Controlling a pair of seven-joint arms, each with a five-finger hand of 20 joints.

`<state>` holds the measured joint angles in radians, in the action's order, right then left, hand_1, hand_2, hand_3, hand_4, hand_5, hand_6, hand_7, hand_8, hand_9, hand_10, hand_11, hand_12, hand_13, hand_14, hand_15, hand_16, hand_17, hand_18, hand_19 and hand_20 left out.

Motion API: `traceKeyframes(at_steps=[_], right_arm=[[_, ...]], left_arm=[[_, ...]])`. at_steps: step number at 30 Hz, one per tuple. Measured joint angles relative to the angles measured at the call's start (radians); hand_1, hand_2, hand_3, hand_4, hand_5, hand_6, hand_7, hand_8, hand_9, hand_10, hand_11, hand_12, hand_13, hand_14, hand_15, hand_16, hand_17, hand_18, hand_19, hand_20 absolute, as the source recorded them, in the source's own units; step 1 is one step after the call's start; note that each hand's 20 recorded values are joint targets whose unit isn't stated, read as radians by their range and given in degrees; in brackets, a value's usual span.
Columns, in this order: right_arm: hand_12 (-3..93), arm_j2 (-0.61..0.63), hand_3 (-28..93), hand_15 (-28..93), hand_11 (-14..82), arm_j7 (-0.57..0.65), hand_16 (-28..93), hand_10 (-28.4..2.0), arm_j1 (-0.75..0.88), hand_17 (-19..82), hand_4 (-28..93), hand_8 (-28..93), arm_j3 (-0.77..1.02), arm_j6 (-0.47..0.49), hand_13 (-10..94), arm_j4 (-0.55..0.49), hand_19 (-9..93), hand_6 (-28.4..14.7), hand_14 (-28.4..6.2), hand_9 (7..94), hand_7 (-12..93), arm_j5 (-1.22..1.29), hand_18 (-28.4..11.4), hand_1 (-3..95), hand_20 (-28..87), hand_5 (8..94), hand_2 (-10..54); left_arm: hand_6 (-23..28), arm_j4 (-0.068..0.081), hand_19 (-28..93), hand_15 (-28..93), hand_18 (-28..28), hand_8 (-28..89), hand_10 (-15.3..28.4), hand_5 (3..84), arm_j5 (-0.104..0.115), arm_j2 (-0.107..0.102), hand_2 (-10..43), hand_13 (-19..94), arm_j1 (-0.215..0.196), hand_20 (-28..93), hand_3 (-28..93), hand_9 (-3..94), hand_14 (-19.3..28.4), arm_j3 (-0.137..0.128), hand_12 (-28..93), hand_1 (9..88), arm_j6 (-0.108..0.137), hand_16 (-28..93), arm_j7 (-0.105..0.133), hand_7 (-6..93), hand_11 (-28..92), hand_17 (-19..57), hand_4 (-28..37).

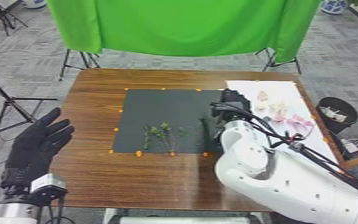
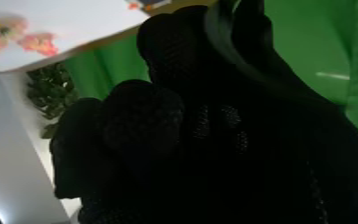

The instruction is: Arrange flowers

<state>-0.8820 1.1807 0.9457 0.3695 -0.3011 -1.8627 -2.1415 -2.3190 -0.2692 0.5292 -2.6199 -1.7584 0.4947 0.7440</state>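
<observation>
- Head view: left hand (image 1: 39, 147), fingers spread, beside table (image 1: 95, 175); right hand (image 1: 233, 99) near white sheet (image 1: 280, 90).
- Pink flowers (image 1: 298, 121), on sheet.
- Green stems (image 1: 164, 134), on dark mat (image 1: 158, 107).
- Right wrist view: fingers pinching green leaf (image 2: 222, 42).

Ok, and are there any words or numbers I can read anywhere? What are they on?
None that can be read: not on the dark gray mat, the white sheet or the green cloth. Any print on the white things in the black bin is too small.
</observation>
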Motion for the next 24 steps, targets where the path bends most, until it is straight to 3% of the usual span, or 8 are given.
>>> traceKeyframes(at_steps=[10, 17, 24], right_arm=[[27.5, -0.028, 80, 63, 34.2, 0.016, 18, -11.6, 0.063, 66, -24, 28, -0.004, 0.027, 91, -0.006, 93, -4.4, -5.4, 92.7, 19, 0.004, -15.1, 54.5, 27, 87.0, -9.5], [25.8, -0.031, 77, 62, 34.6, 0.015, 18, -11.5, 0.099, 66, -22, 23, -0.01, 0.043, 91, -0.022, 93, -3.5, -5.4, 93.4, 18, 0.018, -15.0, 53.1, 26, 87.9, -9.5], [24.1, -0.032, 75, 62, 35.5, 0.015, 18, -11.7, 0.1, 66, -22, 21, -0.022, 0.038, 91, -0.021, 93, -3.2, -5.4, 93.3, 19, 0.039, -15.0, 52.6, 25, 87.8, -9.5]], left_arm=[[10.1, 0.0, 42, 48, 20.3, -8, 18.8, 38.6, -0.017, 0.011, 7.3, 17, 0.016, 7, 65, 32.1, 23.3, 0.016, 11, 30.2, -0.001, -11, -0.021, 9.7, 29, -10.2, -20.7], [10.1, 0.0, 42, 48, 20.3, -8, 18.9, 38.6, -0.039, 0.037, 7.2, 17, 0.021, 7, 66, 32.1, 23.3, 0.015, 11, 30.2, -0.002, -11, -0.044, 9.8, 29, -10.2, -20.6], [10.2, 0.001, 42, 48, 20.3, -8, 18.9, 38.7, -0.041, 0.039, 7.2, 17, 0.033, 7, 66, 32.1, 23.3, 0.026, 11, 30.3, -0.002, -11, -0.049, 9.8, 29, -10.2, -20.6]])
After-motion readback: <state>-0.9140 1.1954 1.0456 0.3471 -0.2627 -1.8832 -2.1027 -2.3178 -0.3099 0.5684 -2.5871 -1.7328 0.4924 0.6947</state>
